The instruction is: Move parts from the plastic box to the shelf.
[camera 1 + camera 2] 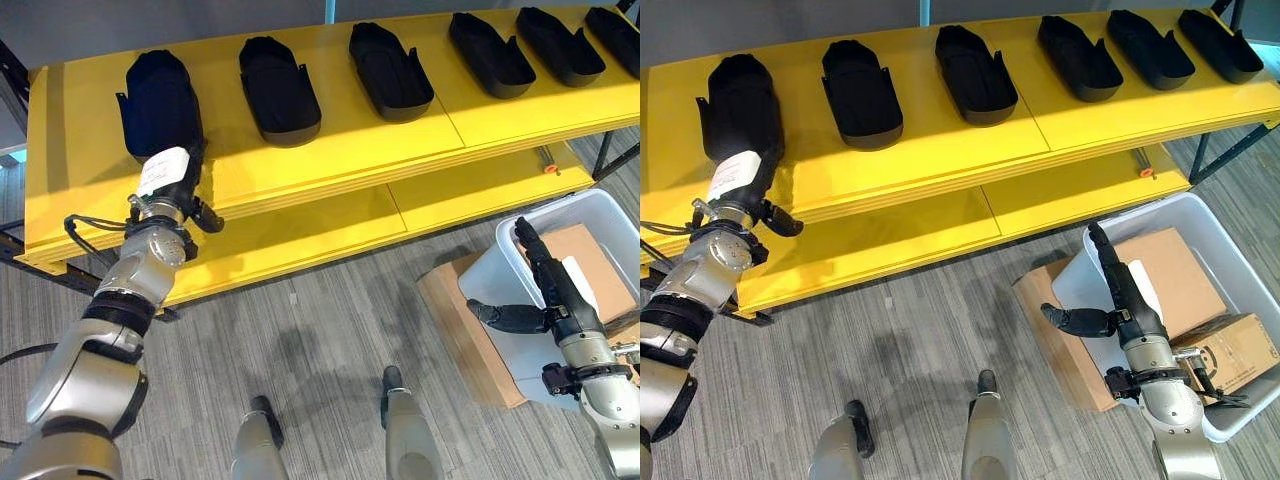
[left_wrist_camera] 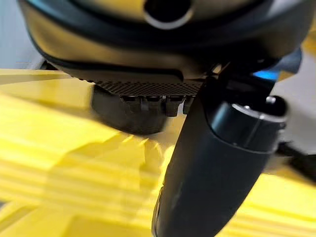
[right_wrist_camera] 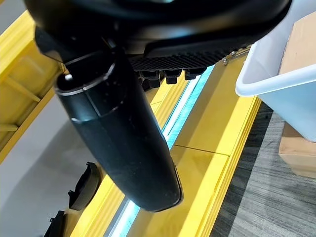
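Note:
Several black moulded parts lie in a row on the yellow shelf's (image 1: pixel 380 130) middle level. My left hand (image 1: pixel 172 185), with a white cover, reaches up to the near end of the leftmost part (image 1: pixel 158 100), thumb sticking out sideways clear of it. The left wrist view shows that part (image 2: pixel 128 116) just past the palm, over the yellow board. My right hand (image 1: pixel 555 290) hovers open over the left rim of the white plastic box (image 1: pixel 610 215), fingers straight, thumb spread, holding nothing. A brown cardboard box (image 1: pixel 1170 265) lies inside the plastic box.
The shelf's lower level (image 1: pixel 300 235) is bare yellow board, with dark frame legs at both ends. A cardboard box stands on the grey floor under the plastic box. A second carton (image 1: pixel 1230 350) sits in the plastic box's near right part.

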`<state>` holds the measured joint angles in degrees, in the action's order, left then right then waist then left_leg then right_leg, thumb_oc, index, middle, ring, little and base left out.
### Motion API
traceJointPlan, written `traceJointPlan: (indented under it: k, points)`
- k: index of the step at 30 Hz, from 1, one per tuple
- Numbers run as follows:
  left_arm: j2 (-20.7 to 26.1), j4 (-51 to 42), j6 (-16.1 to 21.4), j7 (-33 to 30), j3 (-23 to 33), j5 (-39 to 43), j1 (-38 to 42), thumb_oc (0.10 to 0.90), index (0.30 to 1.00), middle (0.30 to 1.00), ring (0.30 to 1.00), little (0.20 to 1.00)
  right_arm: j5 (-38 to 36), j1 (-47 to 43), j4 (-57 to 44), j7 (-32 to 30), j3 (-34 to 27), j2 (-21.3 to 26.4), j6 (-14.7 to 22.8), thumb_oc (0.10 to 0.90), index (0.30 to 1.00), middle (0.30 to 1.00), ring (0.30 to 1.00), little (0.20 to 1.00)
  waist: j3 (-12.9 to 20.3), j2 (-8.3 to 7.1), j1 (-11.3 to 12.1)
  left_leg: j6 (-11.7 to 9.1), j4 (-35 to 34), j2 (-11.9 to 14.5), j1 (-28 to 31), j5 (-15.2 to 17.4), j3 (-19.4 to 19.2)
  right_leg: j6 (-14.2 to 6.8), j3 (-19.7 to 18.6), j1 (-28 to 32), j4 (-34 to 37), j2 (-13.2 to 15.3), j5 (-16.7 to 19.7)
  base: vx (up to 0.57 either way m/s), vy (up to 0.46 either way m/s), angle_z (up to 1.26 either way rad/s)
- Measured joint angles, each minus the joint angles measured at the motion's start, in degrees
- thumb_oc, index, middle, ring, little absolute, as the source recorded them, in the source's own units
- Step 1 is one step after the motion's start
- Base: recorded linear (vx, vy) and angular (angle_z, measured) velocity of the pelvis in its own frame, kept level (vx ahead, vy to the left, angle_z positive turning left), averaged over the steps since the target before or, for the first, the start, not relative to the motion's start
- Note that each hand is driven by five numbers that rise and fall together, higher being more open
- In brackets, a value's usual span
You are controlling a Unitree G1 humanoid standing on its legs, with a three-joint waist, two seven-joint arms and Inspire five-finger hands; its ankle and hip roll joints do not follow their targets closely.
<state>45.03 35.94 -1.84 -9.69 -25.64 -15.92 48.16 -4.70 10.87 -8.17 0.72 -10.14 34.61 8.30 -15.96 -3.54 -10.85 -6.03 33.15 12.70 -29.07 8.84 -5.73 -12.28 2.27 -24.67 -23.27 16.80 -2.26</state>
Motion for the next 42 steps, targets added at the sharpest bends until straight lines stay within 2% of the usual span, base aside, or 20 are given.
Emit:
traceJointPlan:
  k: [7, 15, 16, 18, 19, 20, 22, 25, 28, 29, 31, 33, 35, 36, 37, 38, 39, 40, 41, 42]
  points:
    - [1.4, -17.4, 2.5, 0.3, 5.8, 2.4, -10.5, 0.9, 1.0, 1.0, 1.0, 1.0, 0.0, -2.9, 3.0, -0.7, 0.0, -0.1, -0.2, 0.9, 1.0, 1.0, 1.0, 1.0, -0.4, 0.53, 0.6, -0.1, -0.1, 0.0, 0.3, -0.1, 0.4, 0.4, 0.1, 0.0, -1.0, 0.0, -0.8, 0.0, -0.003, 0.01]
    - [1.1, -28.3, 2.7, 2.0, 16.7, 8.8, -26.7, 0.9, 1.0, 1.0, 1.0, 1.0, 0.1, -2.2, 3.8, -0.5, -0.1, -1.5, -0.4, 0.9, 1.0, 1.0, 1.0, 1.0, -0.7, 0.95, 2.3, -0.2, -0.2, 0.0, 0.4, -0.2, 0.5, 0.5, 0.2, 0.0, -1.4, 0.0, -1.0, 0.0, -0.001, 0.01]
    - [1.0, -30.8, 3.2, 3.8, 19.2, 11.2, -32.0, 0.9, 1.0, 1.0, 1.0, 1.0, 0.1, -1.2, 3.9, -0.4, -0.3, -2.0, -0.6, 0.9, 1.0, 1.0, 1.0, 1.0, -0.9, 1.22, 3.5, 0.0, -0.5, -0.2, 1.3, 0.0, 1.0, 0.5, 0.7, 1.2, -1.3, 0.2, -1.6, 0.03, -0.036, 0.16]
    - [1.0, -31.5, 3.7, 3.9, 19.7, 11.3, -33.2, 0.9, 1.0, 1.0, 1.0, 1.0, 0.1, -1.6, 3.9, -0.4, -0.3, -2.1, -0.6, 0.9, 1.0, 1.0, 1.0, 1.0, -0.9, 1.26, 3.9, 0.1, -0.6, -0.2, 1.3, 0.0, 1.4, 0.5, 1.2, 1.5, -1.4, 0.2, -1.6, 0.03, -0.059, 0.09]
    - [-1.6, -34.1, 4.9, 5.0, 24.2, 15.6, -39.2, 0.9, 1.0, 1.0, 1.0, 1.0, 0.0, -1.6, 3.8, 0.4, -0.1, -2.7, -0.6, 0.9, 1.0, 1.0, 1.0, 1.0, -1.1, 1.37, 3.8, 0.0, -1.5, -0.2, 2.4, -0.2, 1.1, 0.6, 1.4, 2.4, -1.2, 0.2, -1.5, 0.03, -0.064, -0.05]
    - [-8.2, -37.1, 7.1, 5.8, 29.7, 21.1, -46.9, 0.9, 1.0, 1.0, 1.0, 1.0, 0.1, -0.5, 3.5, 1.4, 0.1, -3.0, -0.6, 0.9, 1.0, 1.0, 1.0, 1.0, -1.5, 1.57, 3.3, -0.6, -4.0, -0.5, 6.1, -1.4, 0.6, 0.3, 1.5, 5.9, 1.4, 0.2, -0.8, 0.05, -0.073, 0.05]
    - [-9.4, -37.3, 6.6, 7.3, 28.5, 25.8, -54.5, 0.9, 1.0, 1.0, 1.0, 1.0, 0.1, 3.4, 3.8, 2.2, -0.2, -2.7, -0.5, 0.9, 1.0, 1.0, 1.0, 1.0, -1.4, 2.25, 4.6, -0.9, -7.6, -0.6, 11.0, -1.8, 1.1, 0.4, 3.0, 10.5, 3.1, 0.3, -1.6, 0.03, -0.074, 0.18]
    - [-10.1, -37.0, 6.5, 8.0, 28.5, 29.7, -57.8, 0.9, 1.0, 1.0, 1.0, 1.0, 0.1, 4.5, 3.8, 3.4, 0.0, -2.6, -0.5, 0.9, 1.0, 1.0, 1.0, 1.0, -1.1, 2.9, 5.8, -1.1, -10.8, -0.6, 12.3, -3.4, 1.8, 1.0, 4.5, 11.4, 3.2, 0.3, -2.3, 0.03, -0.084, 0.25]
    - [-10.7, -37.4, 6.5, 9.6, 28.5, 34.8, -59.6, 0.9, 1.0, 1.0, 1.0, 1.0, 0.1, 3.6, 3.8, 5.3, 0.6, -3.0, -0.5, 0.9, 1.0, 1.0, 1.0, 1.0, -0.9, 3.42, 6.6, -2.2, -15.8, -0.3, 14.3, -6.9, 2.8, 1.4, 6.1, 12.4, 3.5, -0.3, -2.0, 0.03, -0.122, 0.15]
    - [-13.0, -38.4, 6.5, 10.8, 29.0, 39.7, -62.5, 0.9, 1.0, 1.0, 1.0, 1.0, -0.1, 4.0, 3.7, 6.0, 1.5, -3.1, -0.4, 0.9, 1.0, 1.0, 1.0, 1.0, -0.7, 3.76, 6.6, -2.9, -18.9, 0.4, 17.7, -8.1, 2.7, 1.8, 6.7, 15.3, 5.4, -1.3, -1.7, 0.01, -0.162, -0.02]
    - [-17.3, -40.5, 6.7, 11.8, 29.7, 43.0, -66.2, 0.9, 1.0, 1.0, 1.0, 1.0, -0.1, 5.4, 3.0, 6.8, 2.2, -3.0, 0.3, 0.9, 1.0, 1.0, 1.0, 1.0, 0.3, 4.48, 6.6, -3.1, -22.0, 1.4, 21.3, -8.8, 2.5, 2.3, 7.1, 18.3, 7.5, -2.7, -1.7, -0.03, -0.186, -0.04]
    - [-20.7, -41.9, 6.8, 13.7, 29.1, 47.6, -71.2, 0.9, 1.0, 1.0, 1.0, 1.0, -2.5, 6.9, 2.4, 8.1, 4.0, -2.2, 0.4, 0.9, 1.0, 1.0, 1.0, 1.0, 2.6, 6.39, 6.6, -4.0, -25.2, 3.6, 23.6, -10.4, 2.6, 3.7, 8.1, 19.3, 6.9, -5.2, -2.6, -0.07, -0.215, -0.02]
    - [-21.8, -42.4, 6.8, 14.6, 28.1, 49.9, -73.8, 0.9, 1.0, 1.0, 1.0, 1.0, -3.6, 7.5, 1.7, 9.0, 5.4, -1.4, 0.5, 0.9, 1.0, 1.0, 1.0, 1.0, 4.1, 7.88, 6.6, -3.1, -27.4, 5.5, 24.4, -11.9, 2.9, 5.0, 8.9, 18.9, 6.2, -7.3, -3.4, -0.11, -0.195, -0.02]
    - [-22.1, -42.3, 6.8, 15.5, 27.4, 51.8, -75.4, 0.9, 1.0, 1.0, 1.0, 1.0, -5.1, 7.4, 1.8, 9.5, 7.2, -0.3, 0.5, 0.9, 1.0, 1.0, 1.0, 1.0, 4.5, 8.55, 7.5, -1.9, -28.6, 7.0, 25.2, -13.7, 3.0, 6.1, 9.0, 18.4, 5.3, -8.8, -4.2, -0.08, -0.143, -0.03]
    - [-22.3, -41.7, 6.8, 16.5, 27.1, 52.3, -75.9, 0.9, 1.0, 1.0, 1.0, 1.0, -6.4, 7.8, 1.8, 10.2, 8.2, -0.1, 0.5, 0.9, 1.0, 1.0, 1.0, 1.0, 4.7, 8.64, 8.4, -0.1, -28.8, 7.6, 24.7, -17.3, 3.1, 7.0, 9.3, 18.3, 4.7, -9.9, -4.8, -0.14, -0.201, 0.08]
    - [-22.9, -40.7, 6.8, 16.5, 26.3, 53.9, -75.2, 0.9, 1.0, 1.0, 1.0, 1.0, -6.9, 8.6, 1.8, 10.6, 8.7, 0.0, 0.5, 0.9, 1.0, 1.0, 1.0, 1.0, 4.9, 8.34, 9.1, 0.1, -29.5, 7.9, 24.0, -23.0, 3.2, 8.4, 9.8, 18.2, 5.1, -9.7, -5.2, -0.11, -0.158, 0.24]
    - [-23.3, -39.9, 7.2, 16.6, 25.8, 54.0, -75.7, 0.9, 1.0, 1.0, 1.0, 1.0, -8.0, 8.3, 2.3, 10.6, 9.6, 0.4, 0.5, 0.9, 1.0, 1.0, 1.0, 1.0, 5.2, 8.45, 9.5, 1.7, -29.4, 7.8, 22.9, -26.4, 3.1, 9.2, 9.8, 18.1, 4.1, -11.3, -5.6, -0.13, -0.198, 0.59]
    - [-23.6, -38.5, 7.0, 16.7, 25.1, 54.0, -74.5, 0.9, 1.0, 1.0, 1.0, 1.0, -9.4, 9.5, 2.2, 10.6, 9.6, 0.0, 0.3, 0.9, 1.0, 1.0, 1.0, 1.0, 5.4, 7.69, 9.3, 2.6, -29.7, 7.0, 21.9, -29.2, 3.1, 10.2, 10.2, 18.3, 5.0, -10.5, -5.9, -0.09, -0.112, 0.47]
    - [-23.9, -37.9, 6.9, 16.7, 24.5, 54.0, -74.3, 0.9, 1.0, 1.0, 1.0, 1.0, -10.2, 10.2, 2.4, 10.8, 10.0, -0.2, 0.1, 0.9, 1.0, 1.0, 1.0, 1.0, 5.7, 6.38, 10.0, 2.2, -29.0, 5.6, 22.2, -27.5, 3.2, 10.9, 9.9, 18.0, 5.1, -9.9, -5.9, -0.1, -0.086, 0.36]
    - [-23.9, -36.1, 6.8, 16.9, 22.5, 54.0, -74.8, 0.9, 1.0, 1.0, 1.0, 1.0, -12.0, 11.8, 2.3, 11.1, 10.2, -1.2, 0.0, 0.9, 1.0, 1.0, 1.0, 1.0, 7.3, 4.47, 11.1, 0.1, -21.7, -1.5, 21.9, -16.8, 5.1, 11.5, 9.8, 18.4, 7.4, -7.7, -4.8, -0.1, -0.038, 0.11]
